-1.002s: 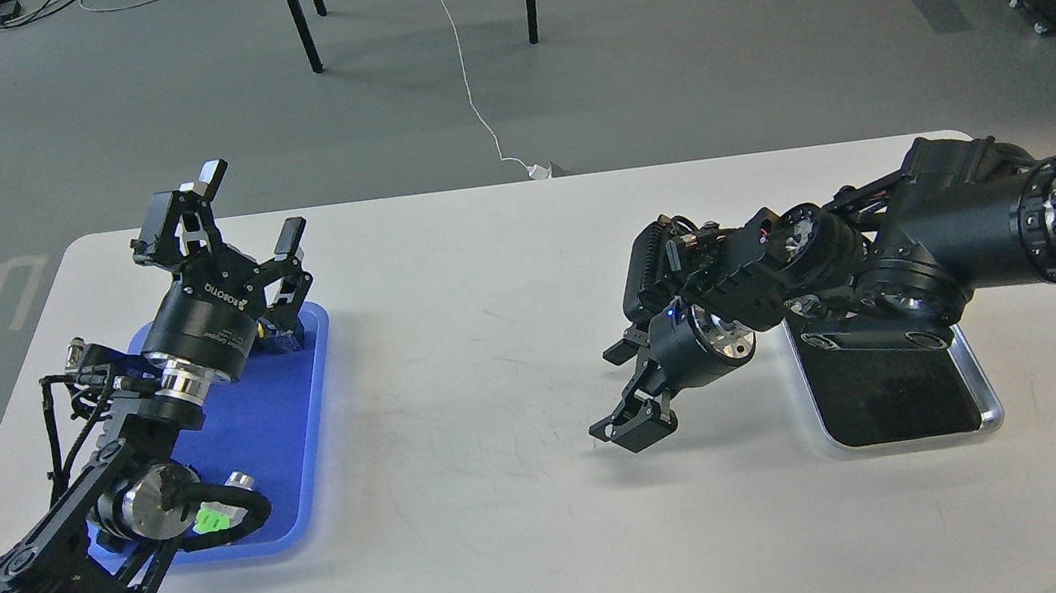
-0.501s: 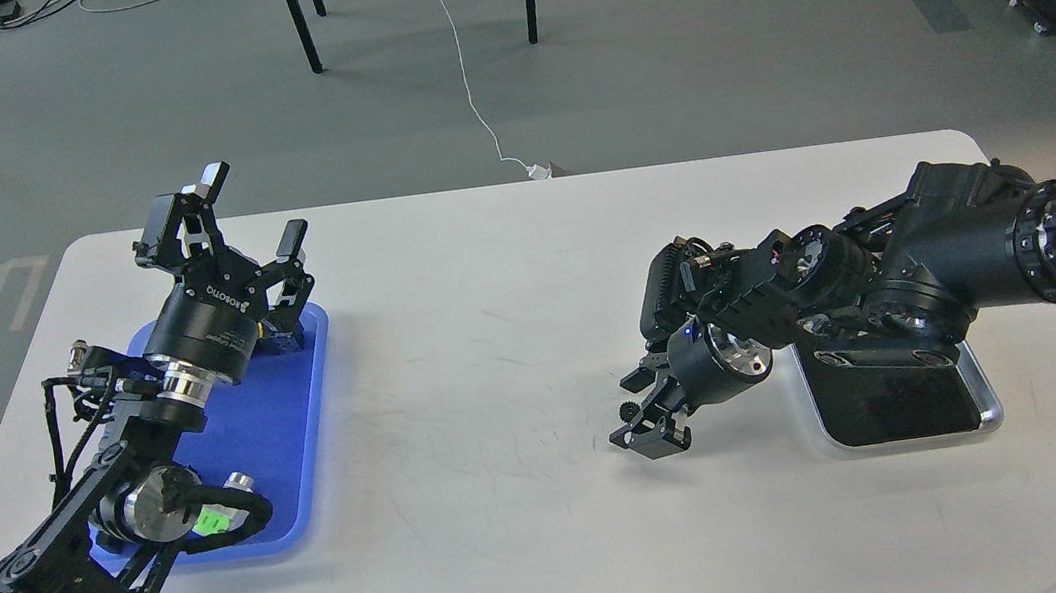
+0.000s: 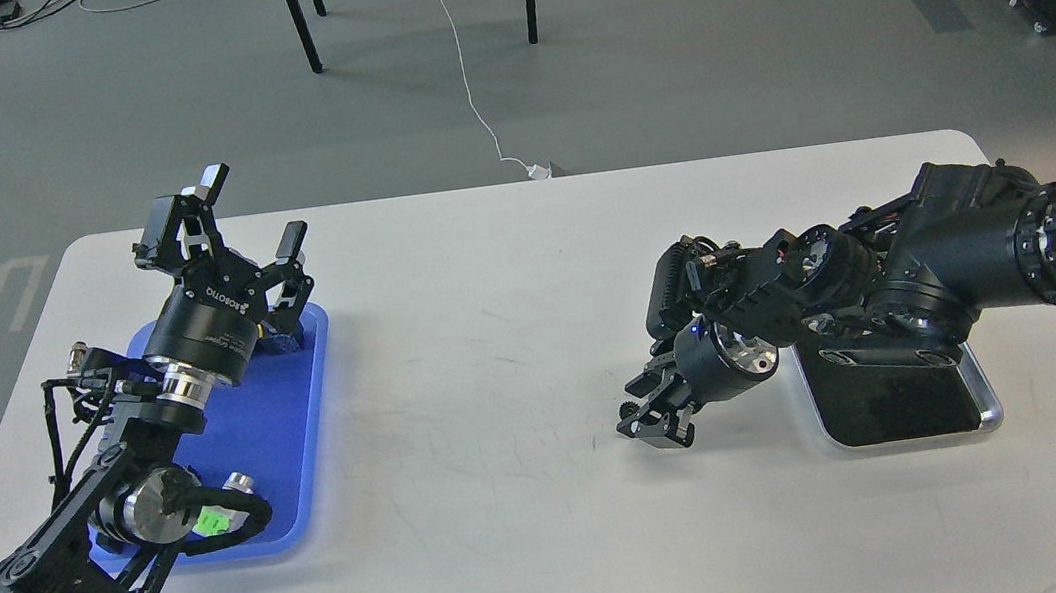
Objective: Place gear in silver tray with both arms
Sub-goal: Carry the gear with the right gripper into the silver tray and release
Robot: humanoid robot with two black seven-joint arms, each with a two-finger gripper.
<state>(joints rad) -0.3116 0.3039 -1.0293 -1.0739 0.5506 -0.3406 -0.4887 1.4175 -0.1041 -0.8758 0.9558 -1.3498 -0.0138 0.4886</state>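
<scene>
My right gripper hangs low over the white table, just left of the silver tray. Its fingers look shut on a small black toothed gear, which shows at their left side. The silver tray has a shiny rim and a dark bottom, and my right arm hides its far end. My left gripper is open and empty, pointing up above the far end of the blue tray.
The blue plastic tray lies at the table's left under my left arm, with a small dark part at its far end. Chair and table legs and cables stand on the floor beyond the white table.
My right gripper has closed in, with the gear at its fingers, and shifted a little right toward the silver tray. The left arm has not moved.
</scene>
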